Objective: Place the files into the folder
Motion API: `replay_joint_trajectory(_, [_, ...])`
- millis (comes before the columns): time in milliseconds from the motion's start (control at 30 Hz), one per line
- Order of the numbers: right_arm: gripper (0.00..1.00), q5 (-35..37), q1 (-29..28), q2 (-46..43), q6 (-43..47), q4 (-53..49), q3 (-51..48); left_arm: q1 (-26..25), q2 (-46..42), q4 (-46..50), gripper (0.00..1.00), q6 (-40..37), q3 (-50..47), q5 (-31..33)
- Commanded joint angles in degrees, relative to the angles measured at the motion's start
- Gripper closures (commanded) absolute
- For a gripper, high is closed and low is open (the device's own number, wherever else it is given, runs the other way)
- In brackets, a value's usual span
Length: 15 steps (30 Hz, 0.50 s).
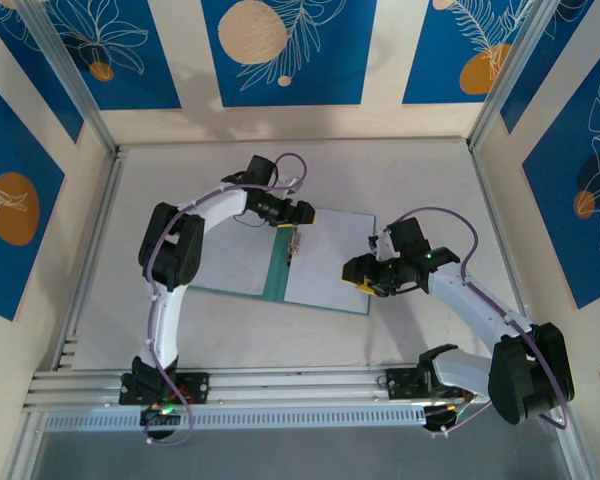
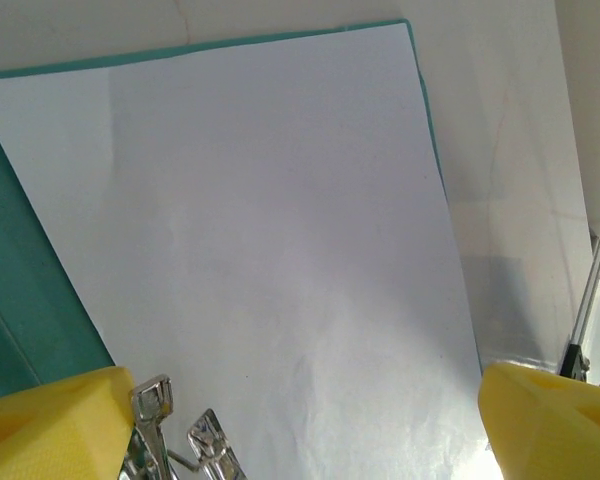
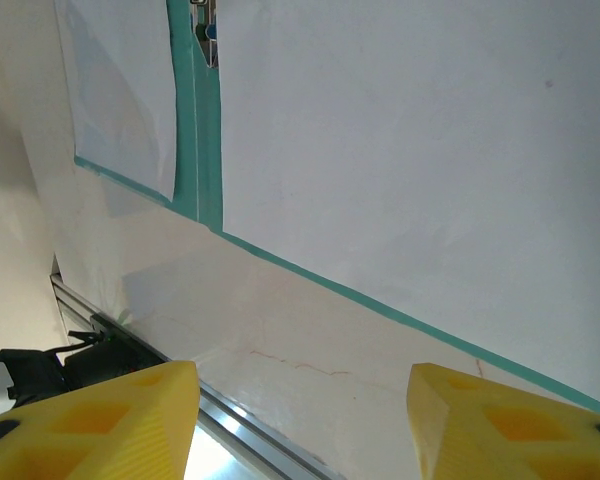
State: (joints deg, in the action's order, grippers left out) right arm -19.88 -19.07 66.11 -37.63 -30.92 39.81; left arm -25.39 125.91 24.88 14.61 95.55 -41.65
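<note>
In the middle of the pale counter (image 1: pixel 430 180), a thin teal-green card folder (image 1: pixel 275 272) lies open and flat, its two leaves side by side and its spine running from the far side towards the near edge. A small metal clip (image 1: pixel 294 243) sits on the spine near its far end; from the left wrist it shows as bright bent prongs (image 2: pixel 170 430).

A plain white rectangular sheet of thin paper (image 1: pixel 330 260) lies on the right leaf and covers nearly all of it, leaving a narrow green border along the outer edges (image 3: pixel 195 150). A second white sheet (image 1: pixel 230 262) lies on the left leaf, on the other side of the spine, and it too lies flat (image 3: pixel 120 90).

The left pincer (image 1: pixel 305 213) hangs over the far end of the folder, just beside the clip. Its yellow fingers (image 2: pixel 55 420) are spread wide with nothing between them, above the right-hand sheet (image 2: pixel 270 250).

The right pincer (image 1: pixel 363 285) hovers at the near right corner of the folder, over its green edge and the bare counter beside it. Its yellow fingers (image 3: pixel 510 420) stand apart and hold nothing.
</note>
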Motion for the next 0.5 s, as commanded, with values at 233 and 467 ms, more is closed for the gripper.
replay_joint_trajectory(233, [0.42,-0.2,-0.1,-0.3,0.4,-1.6,0.0,-0.2,-5.1,-1.4,0.12,0.2,-3.6,-2.2])
replay_joint_trajectory(467, [0.42,-0.3,0.0,-0.3,0.4,-1.6,0.1,-0.3,-8.3,-3.2,0.11,0.8,-7.4,-2.7])
